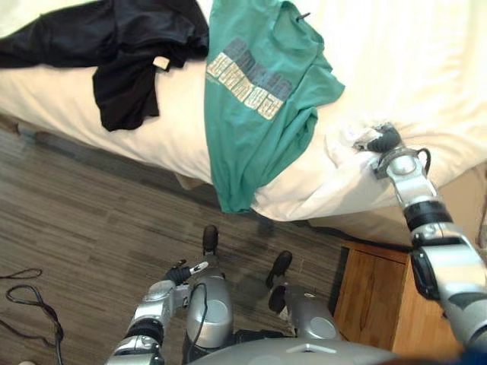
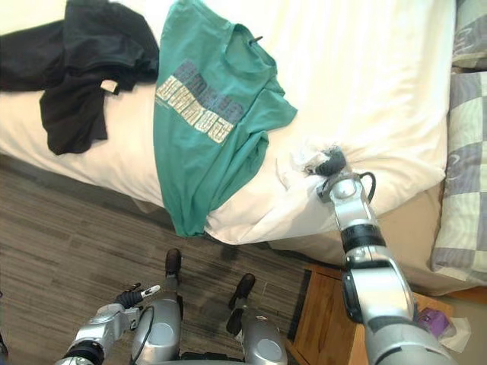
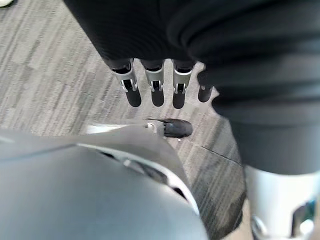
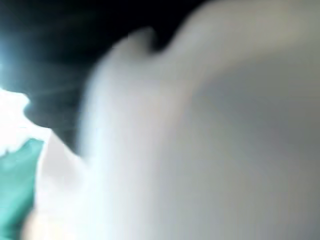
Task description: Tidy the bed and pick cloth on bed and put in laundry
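A green printed T-shirt (image 1: 251, 99) lies spread on the white bed sheet (image 1: 396, 61), its lower end hanging over the bed's near edge. A black garment (image 1: 122, 46) is crumpled at the bed's left end. My right hand (image 1: 384, 141) rests on the sheet right of the T-shirt, fingers curled into a bunched pucker of white sheet (image 1: 346, 141); in the right wrist view, white cloth (image 4: 200, 150) sits close against the camera. My left hand (image 1: 186, 271) hangs low over the floor by my side, fingers (image 3: 155, 85) straight and holding nothing.
A wooden nightstand (image 1: 373, 296) stands below the bed's near right corner, with a small purple object (image 2: 434, 319) on it. Checked pillows (image 2: 464, 175) lie at the bed's right end. Grey wood-look floor (image 1: 76, 220) runs along the bed's front.
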Controlling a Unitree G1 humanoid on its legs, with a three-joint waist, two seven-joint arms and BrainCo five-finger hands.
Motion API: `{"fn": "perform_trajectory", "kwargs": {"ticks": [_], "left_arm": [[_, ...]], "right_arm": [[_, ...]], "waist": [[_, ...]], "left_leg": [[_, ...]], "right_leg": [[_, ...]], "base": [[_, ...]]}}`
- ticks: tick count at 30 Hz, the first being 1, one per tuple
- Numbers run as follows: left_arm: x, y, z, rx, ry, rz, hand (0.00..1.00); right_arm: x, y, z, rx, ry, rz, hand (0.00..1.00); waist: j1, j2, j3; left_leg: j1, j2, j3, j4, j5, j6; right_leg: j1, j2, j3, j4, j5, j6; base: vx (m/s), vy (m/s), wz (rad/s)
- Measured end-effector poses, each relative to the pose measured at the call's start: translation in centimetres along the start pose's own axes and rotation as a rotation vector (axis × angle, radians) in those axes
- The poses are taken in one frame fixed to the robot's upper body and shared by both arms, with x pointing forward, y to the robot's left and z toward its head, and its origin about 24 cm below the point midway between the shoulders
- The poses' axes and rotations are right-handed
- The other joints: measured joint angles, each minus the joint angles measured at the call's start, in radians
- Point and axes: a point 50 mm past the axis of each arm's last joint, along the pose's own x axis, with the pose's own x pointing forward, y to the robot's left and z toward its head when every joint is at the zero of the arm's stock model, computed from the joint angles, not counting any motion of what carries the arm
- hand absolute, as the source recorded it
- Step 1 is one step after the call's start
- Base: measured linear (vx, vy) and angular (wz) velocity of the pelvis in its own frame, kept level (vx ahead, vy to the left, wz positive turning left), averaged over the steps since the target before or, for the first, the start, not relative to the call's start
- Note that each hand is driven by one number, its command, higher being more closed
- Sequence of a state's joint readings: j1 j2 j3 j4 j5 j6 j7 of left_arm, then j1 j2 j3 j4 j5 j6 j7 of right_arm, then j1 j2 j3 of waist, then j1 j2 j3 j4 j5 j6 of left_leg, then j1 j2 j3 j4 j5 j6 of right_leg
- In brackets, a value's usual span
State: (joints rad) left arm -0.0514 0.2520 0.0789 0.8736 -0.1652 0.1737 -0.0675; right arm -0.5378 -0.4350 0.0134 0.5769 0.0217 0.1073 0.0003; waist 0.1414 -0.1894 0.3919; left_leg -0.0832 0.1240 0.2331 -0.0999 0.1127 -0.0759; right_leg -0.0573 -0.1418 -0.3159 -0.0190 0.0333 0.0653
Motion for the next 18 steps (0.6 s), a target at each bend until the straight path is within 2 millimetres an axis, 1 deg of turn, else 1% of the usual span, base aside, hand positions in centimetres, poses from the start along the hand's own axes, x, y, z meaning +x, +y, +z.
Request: {"fn": "perform_trajectory", "kwargs": {"ticks": [1,2,3,4,5,6,7,8,9,10,11,12,14,15,16,17,18], "left_arm": [[-0.1,0.1,-0.2,0.001,0.006,0.002,0.0],[-0.2,0.2,-0.8,0.0,0.025,0.004,0.0],[-0.4,0.2,-1.6,-0.001,0.048,0.004,0.0],[-0.4,0.2,-1.9,0.0,0.056,0.005,0.0],[-0.6,0.2,-2.6,0.0,0.074,0.001,0.0],[-0.8,0.1,-3.4,0.002,0.094,-0.009,0.0],[-0.8,0.0,-3.8,0.008,0.104,-0.017,0.0],[-1.1,-0.2,-4.7,0.007,0.126,-0.026,0.0],[-1.2,-0.4,-5.4,-0.002,0.142,-0.038,0.0],[-1.3,-0.6,-5.6,-0.005,0.149,-0.047,0.0],[-1.6,-0.7,-6.4,-0.013,0.167,-0.058,0.0],[-1.7,-0.8,-6.9,-0.018,0.177,-0.062,0.0],[-2.2,-1.0,-8.6,-0.049,0.218,-0.075,0.0],[-2.4,-1.0,-9.1,-0.068,0.225,-0.074,0.0],[-2.7,-1.0,-10.0,-0.091,0.243,-0.075,0.0],[-3.0,-1.1,-10.7,-0.107,0.255,-0.074,0.0],[-3.5,-1.0,-11.5,-0.133,0.264,-0.065,0.0]], "right_arm": [[-0.6,0.3,-0.9,0.026,0.012,0.014,1.0],[-1.7,0.9,-2.3,0.072,0.034,0.035,1.0],[-2.9,1.5,-3.7,0.109,0.062,0.048,1.0],[-3.5,1.7,-4.6,0.116,0.081,0.051,1.0],[-4.8,1.8,-6.1,0.135,0.119,0.051,1.0],[-5.8,1.6,-7.5,0.145,0.155,0.045,1.0],[-6.4,1.4,-8.1,0.148,0.171,0.037,1.0],[-7.3,0.9,-9.1,0.154,0.2,0.014,0.0],[-8.1,0.1,-10.0,0.164,0.224,-0.023,0.0],[-8.4,-0.2,-10.4,0.169,0.238,-0.038,0.0],[-9.1,-0.5,-11.2,0.185,0.264,-0.064,0.0],[-9.5,-0.7,-11.6,0.207,0.277,-0.084,0.0],[-11.3,-1.5,-13.4,0.34,0.331,-0.209,0.0],[-11.7,-1.8,-13.9,0.384,0.344,-0.247,0.0],[-12.8,-2.3,-15.0,0.455,0.378,-0.318,0.0],[-13.6,-2.6,-15.8,0.494,0.405,-0.37,0.0],[-14.5,-2.8,-16.6,0.517,0.431,-0.423,0.0]], "waist": [[-0.01,-0.001,-0.018],[-0.032,0.0,-0.047],[-0.046,0.001,-0.081],[-0.049,0.001,-0.093],[-0.065,0.009,-0.128],[-0.084,0.023,-0.157],[-0.088,0.03,-0.171],[-0.101,0.05,-0.202],[-0.117,0.07,-0.221],[-0.125,0.079,-0.227],[-0.13,0.096,-0.238],[-0.135,0.104,-0.246],[-0.154,0.133,-0.272],[-0.157,0.139,-0.275],[-0.165,0.146,-0.283],[-0.17,0.146,-0.289],[-0.179,0.156,-0.298]], "left_leg": [[0.002,0.0,0.005,0.001,-0.003,0.0],[0.011,0.0,0.01,0.002,-0.007,-0.004],[0.024,0.0,0.025,0.002,-0.009,-0.006],[0.036,0.0,0.036,0.002,-0.009,-0.007],[0.05,-0.001,0.044,0.002,-0.01,-0.008],[0.065,0.0,0.055,0.002,-0.013,-0.011],[0.072,0.0,0.062,0.002,-0.015,-0.011],[0.08,0.001,0.066,0.001,-0.025,-0.01],[0.089,0.001,0.078,0.0,-0.038,-0.007],[0.095,0.001,0.084,-0.001,-0.039,-0.007],[0.107,0.0,0.093,-0.004,-0.042,-0.007],[0.11,0.0,0.097,-0.004,-0.043,-0.007],[0.127,0.001,0.115,-0.004,-0.045,-0.008],[0.136,0.002,0.121,-0.005,-0.05,-0.013],[0.149,0.002,0.133,-0.005,-0.054,-0.015],[0.16,0.003,0.143,-0.005,-0.057,-0.016],[0.174,0.002,0.153,-0.005,-0.06,-0.017]], "right_leg": [[-0.001,0.0,0.003,0.0,0.001,0.002],[0.004,-0.001,0.005,0.0,0.003,0.004],[0.009,-0.001,0.018,0.0,0.003,0.005],[0.016,-0.002,0.03,0.0,0.003,0.005],[0.024,-0.002,0.036,0.0,0.003,0.005],[0.037,-0.002,0.038,0.001,0.003,0.005],[0.039,-0.002,0.044,0.001,0.003,0.005],[0.04,-0.002,0.056,0.001,-0.001,0.011],[0.042,-0.002,0.06,0.001,-0.008,0.021],[0.045,-0.002,0.065,0.001,-0.008,0.021],[0.047,-0.002,0.083,0.002,-0.012,0.022],[0.048,-0.002,0.087,0.002,-0.015,0.022],[0.052,-0.001,0.103,0.005,-0.028,0.027],[0.056,-0.001,0.109,0.006,-0.029,0.026],[0.067,0.0,0.114,0.004,-0.031,0.023],[0.068,-0.001,0.12,0.001,-0.031,0.023],[0.078,-0.001,0.131,-0.001,-0.031,0.023]], "base": [[0.14,-0.01,-0.18],[0.16,-0.016,-0.2],[0.14,-0.015,-0.26],[0.11,-0.017,-0.32],[0.08,-0.017,-0.23],[0.06,-0.014,-0.2],[0.04,-0.008,-0.21],[0.01,-0.003,-0.3],[-0.01,-0.002,-0.27],[-0.05,0.006,-0.3],[-0.07,0.008,-0.24],[-0.11,0.006,-0.28],[-0.1,0.001,-0.23],[-0.06,0.005,-0.23],[-0.05,0.011,-0.2],[-0.08,0.028,-0.24],[-0.06,0.026,-0.29]]}}
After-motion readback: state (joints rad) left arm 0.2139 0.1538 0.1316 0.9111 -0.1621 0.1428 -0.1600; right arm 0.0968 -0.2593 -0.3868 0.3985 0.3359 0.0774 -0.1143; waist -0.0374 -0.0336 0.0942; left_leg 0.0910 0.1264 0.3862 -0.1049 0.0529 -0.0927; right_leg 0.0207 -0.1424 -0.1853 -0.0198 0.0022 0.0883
